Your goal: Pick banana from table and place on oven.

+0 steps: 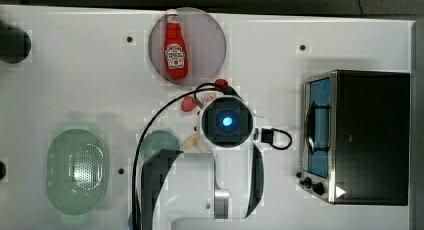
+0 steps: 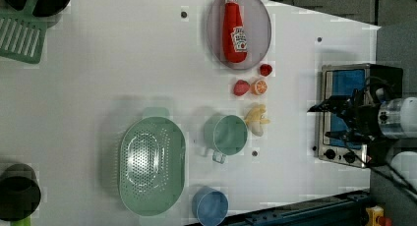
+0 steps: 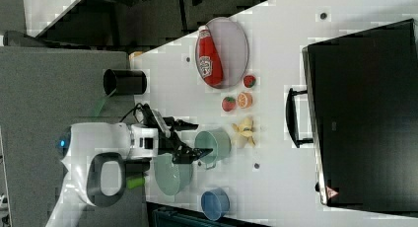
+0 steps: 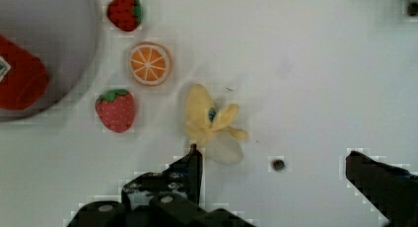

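Pale yellow banana (image 4: 213, 124) on the white table (image 4: 320, 74), just beyond the wide-open, empty claw (image 4: 273, 175).

table (image 2: 98, 64) – white | on it – banana (image 2: 257, 120), oven (image 2: 344, 113), colander (image 2: 151, 164)

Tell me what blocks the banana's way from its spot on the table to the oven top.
Nothing visible. In the left view the banana lies on bare table, with open white surface between it and the oven on the left view's right. The green cup sits on the opposite side, away from the oven.
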### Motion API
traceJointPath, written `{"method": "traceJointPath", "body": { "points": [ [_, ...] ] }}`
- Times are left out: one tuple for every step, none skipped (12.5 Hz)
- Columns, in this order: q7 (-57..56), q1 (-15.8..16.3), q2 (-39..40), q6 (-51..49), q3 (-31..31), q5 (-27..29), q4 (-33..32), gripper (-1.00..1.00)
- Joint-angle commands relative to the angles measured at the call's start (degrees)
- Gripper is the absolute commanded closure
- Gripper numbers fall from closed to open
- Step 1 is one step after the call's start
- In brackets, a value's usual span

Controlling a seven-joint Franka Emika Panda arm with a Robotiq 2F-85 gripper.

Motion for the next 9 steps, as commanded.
{"method": "traceJointPath", "body": {
  "points": [
    [1.8, 0.5, 3.6, 10.1, 0.4, 0.3, -4.7, -1.0],
    [1.8, 0.5, 5.9, 13.6, 0.7, 0.3, -5.8, -1.0],
    [1.8, 0.5, 8.3, 16.9, 1.1, 0.3, -6.6, -1.0],
    [1.8, 0.5, 10.7, 19.6, 1.4, 0.3, -7.1, -1.0],
    [1.8, 0.6, 13.1, 21.8, 1.8, 0.3, -7.2, -1.0],
    [1.8, 0.6, 15.3, 23.7, 2.2, 0.3, -7.2, -1.0],
    [1.8, 0.7, 17.5, 25.4, 2.6, 0.3, -7.2, -1.0],
    [1.9, 0.8, 19.4, 27.1, 3.0, 0.3, -7.2, -1.0],
    [1.9, 0.9, 21.2, 28.6, 3.4, 0.3, -7.2, -1.0]
  ]
}}
